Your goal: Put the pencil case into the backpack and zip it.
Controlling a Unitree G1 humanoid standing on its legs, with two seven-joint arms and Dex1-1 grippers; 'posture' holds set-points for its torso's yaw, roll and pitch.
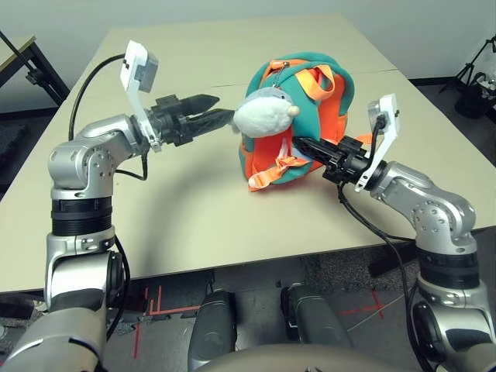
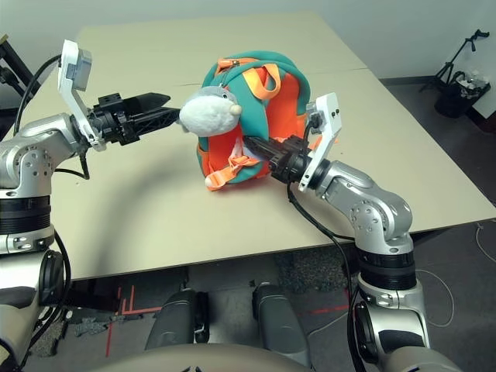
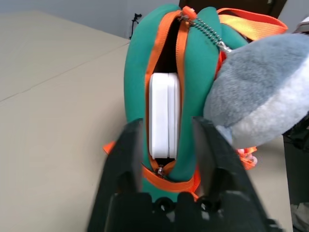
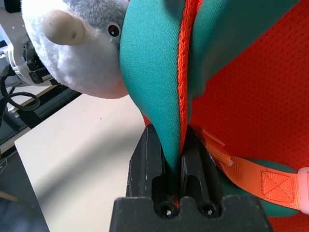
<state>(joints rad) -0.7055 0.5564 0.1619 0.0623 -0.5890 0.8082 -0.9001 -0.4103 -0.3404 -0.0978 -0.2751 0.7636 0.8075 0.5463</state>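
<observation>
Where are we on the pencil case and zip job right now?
Done: the pencil case sits inside the backpack, visible through the open zipper gap. In hand: the right tool is shut on the backpack's teal edge, steadying it; the left tool is poised empty, just in front of the opening. Left: pulling the zipper closed.

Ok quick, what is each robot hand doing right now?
Left end effector: open, holding nothing, facing the unzipped backpack with the pencil case inside.
Right end effector: shut on the backpack.
</observation>
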